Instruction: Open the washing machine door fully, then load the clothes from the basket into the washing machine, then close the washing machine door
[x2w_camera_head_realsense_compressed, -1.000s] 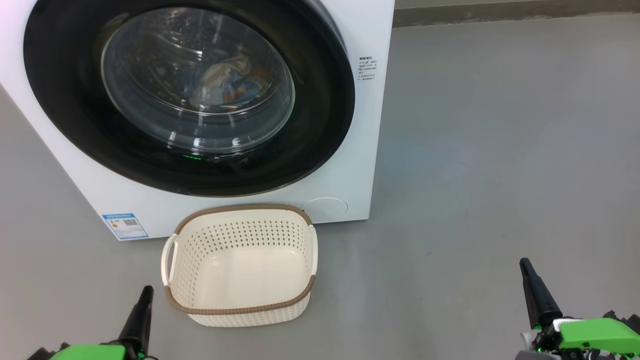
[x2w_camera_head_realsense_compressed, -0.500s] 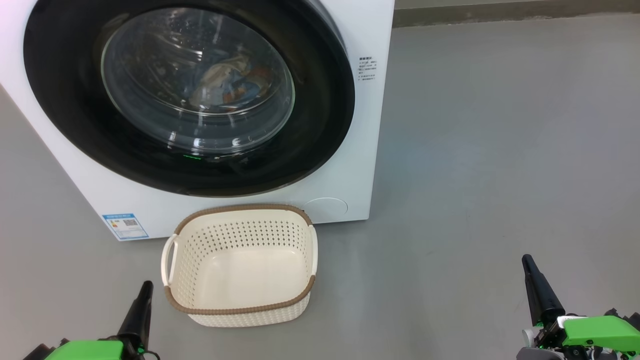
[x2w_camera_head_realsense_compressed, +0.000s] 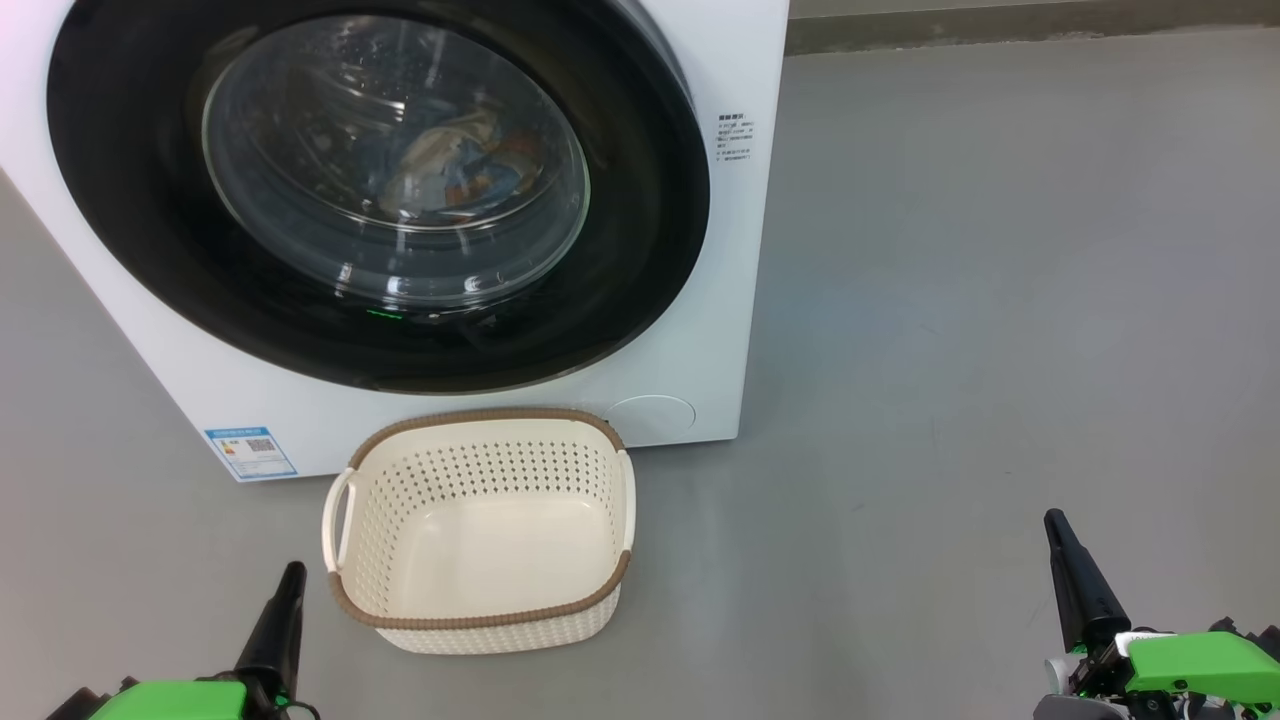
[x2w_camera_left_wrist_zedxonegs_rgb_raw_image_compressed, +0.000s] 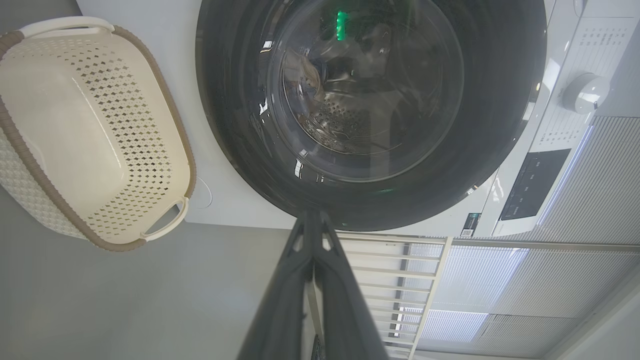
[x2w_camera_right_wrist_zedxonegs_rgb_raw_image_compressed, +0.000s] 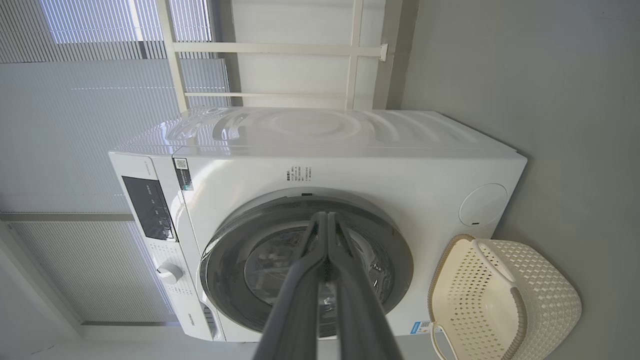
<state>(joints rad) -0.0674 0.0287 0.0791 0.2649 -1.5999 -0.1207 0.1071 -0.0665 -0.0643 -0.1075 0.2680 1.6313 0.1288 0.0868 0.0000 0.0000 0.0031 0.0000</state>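
Note:
The white washing machine (x2w_camera_head_realsense_compressed: 700, 300) stands ahead with its round black-rimmed door (x2w_camera_head_realsense_compressed: 150, 250) closed flat against the front. Through the glass window I make out the clothes (x2w_camera_head_realsense_compressed: 455, 160), blue, cream and orange, lying in the drum. The cream basket (x2w_camera_head_realsense_compressed: 480, 620) sits on the floor just in front of the machine, with nothing inside. My left gripper (x2w_camera_head_realsense_compressed: 293, 572) is shut, low at the lower left beside the basket. My right gripper (x2w_camera_head_realsense_compressed: 1052, 520) is shut too, far to the right over bare floor. In the wrist views both finger pairs are pressed together (x2w_camera_left_wrist_zedxonegs_rgb_raw_image_compressed: 312, 220) (x2w_camera_right_wrist_zedxonegs_rgb_raw_image_compressed: 326, 217).
Grey floor (x2w_camera_head_realsense_compressed: 1000, 300) stretches to the right of the machine. A wall base runs along the back (x2w_camera_head_realsense_compressed: 1000, 25). Window blinds and a white frame (x2w_camera_right_wrist_zedxonegs_rgb_raw_image_compressed: 280, 50) stand behind the machine. Its control panel and knob (x2w_camera_left_wrist_zedxonegs_rgb_raw_image_compressed: 582, 92) are on the upper front.
The left gripper and the right gripper both held still. Door, basket and clothes have not moved.

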